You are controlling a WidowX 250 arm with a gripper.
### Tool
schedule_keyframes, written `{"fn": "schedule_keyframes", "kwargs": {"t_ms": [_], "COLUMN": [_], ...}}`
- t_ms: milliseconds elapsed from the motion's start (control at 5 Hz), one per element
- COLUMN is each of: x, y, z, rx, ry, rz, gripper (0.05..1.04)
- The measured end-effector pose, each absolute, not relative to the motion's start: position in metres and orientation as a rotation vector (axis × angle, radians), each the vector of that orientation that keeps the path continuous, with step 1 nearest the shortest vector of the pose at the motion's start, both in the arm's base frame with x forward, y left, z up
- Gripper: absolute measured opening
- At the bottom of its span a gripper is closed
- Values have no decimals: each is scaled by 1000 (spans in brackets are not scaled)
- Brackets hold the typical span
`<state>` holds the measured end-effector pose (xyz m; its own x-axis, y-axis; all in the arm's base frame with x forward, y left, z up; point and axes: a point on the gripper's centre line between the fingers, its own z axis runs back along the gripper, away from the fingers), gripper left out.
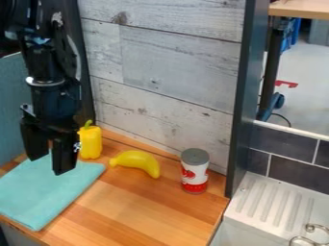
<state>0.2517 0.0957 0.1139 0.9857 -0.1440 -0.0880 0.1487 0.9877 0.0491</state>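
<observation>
Tool (49, 166) above teal cloth (42, 196), jaws parted; pepper (91, 142) beside cloth's edge.

The cloth (46, 192) lay at the left of the counter (145, 211), with the pepper (91, 142) just behind it. Right of the pepper lay the banana (138, 161); the can (195, 172) stood between the banana and the sink (273, 199).

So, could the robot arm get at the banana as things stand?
Probably yes: its end effector hangs open above the cloth, and the banana lies uncovered on the wooden counter, with space between it and the can, though the pepper sits close.
</observation>
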Motion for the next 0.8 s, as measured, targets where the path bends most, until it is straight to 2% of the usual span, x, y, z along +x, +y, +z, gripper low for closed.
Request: {"fn": "schedule_keyframes", "kwargs": {"t_ms": [200, 400, 800], "x": [250, 248, 239], "y": [94, 123, 180], "z": [107, 105, 81], "rx": [42, 37, 49], "ry": [107, 57, 58], "rz": [-150, -162, -123], "gripper": [1001, 1001, 1001]}}
